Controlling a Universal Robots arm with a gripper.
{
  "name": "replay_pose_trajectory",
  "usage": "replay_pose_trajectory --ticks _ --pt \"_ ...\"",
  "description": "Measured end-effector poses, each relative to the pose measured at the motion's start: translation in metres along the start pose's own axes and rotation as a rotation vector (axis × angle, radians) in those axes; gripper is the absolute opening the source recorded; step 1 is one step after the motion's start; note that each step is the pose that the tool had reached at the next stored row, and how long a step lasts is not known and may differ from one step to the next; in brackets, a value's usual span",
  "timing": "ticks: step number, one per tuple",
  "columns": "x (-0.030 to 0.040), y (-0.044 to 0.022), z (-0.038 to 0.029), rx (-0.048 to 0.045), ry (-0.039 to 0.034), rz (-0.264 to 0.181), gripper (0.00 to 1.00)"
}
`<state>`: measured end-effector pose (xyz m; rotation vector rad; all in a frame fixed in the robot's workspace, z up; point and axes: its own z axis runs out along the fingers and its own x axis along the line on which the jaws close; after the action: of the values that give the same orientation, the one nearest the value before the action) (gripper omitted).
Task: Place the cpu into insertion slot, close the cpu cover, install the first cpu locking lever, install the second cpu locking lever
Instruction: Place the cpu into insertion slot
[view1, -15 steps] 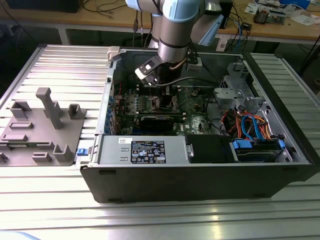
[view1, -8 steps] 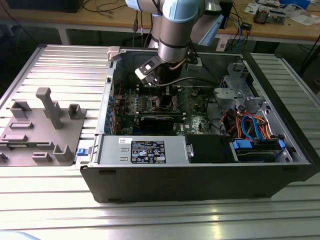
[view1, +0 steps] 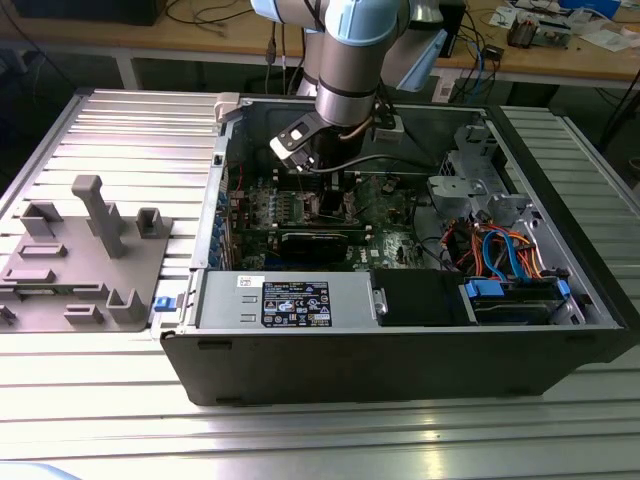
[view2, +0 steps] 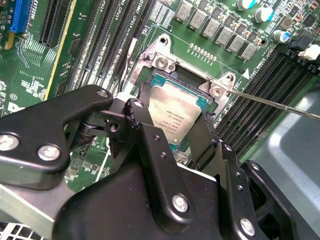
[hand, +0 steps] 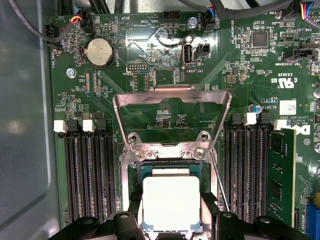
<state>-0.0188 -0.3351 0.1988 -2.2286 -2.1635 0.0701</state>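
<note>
Memory slots (hand: 92, 170) hem both flanks of the gripper (hand: 172, 222) clamped on the cpu (hand: 171, 200); the raised cpu cover (hand: 172, 93) stands just beyond and a thin lever (hand: 219, 181) slants alongside. In the exterior view the case (view1: 400, 370) is open-topped, its drive cage (view1: 475, 185) crowding the exterior view's right

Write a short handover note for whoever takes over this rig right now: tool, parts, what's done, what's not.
Tool: shut on the cpu, down inside the computer case.
Cpu: right over the insertion slot; it seems not seated flat yet.
Cpu cover: swung open.
Locking lever: one thin rod sticks out free beside the slot.
Done: cpu is at the slot.
Left: seating it, closing the cover, both levers.
</note>
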Motion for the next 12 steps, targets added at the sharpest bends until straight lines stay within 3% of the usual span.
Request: replay_pose_trajectory --ticks 7,8,12 --pt "0.0000 0.0000 0.0002 -0.0002 0.0003 0.000 0.55" --pt "0.0000 0.0000 0.0001 -0.0001 0.0002 0.000 0.62" --pt "0.0000 0.0000 0.0001 -0.0001 0.0000 0.000 0.62"
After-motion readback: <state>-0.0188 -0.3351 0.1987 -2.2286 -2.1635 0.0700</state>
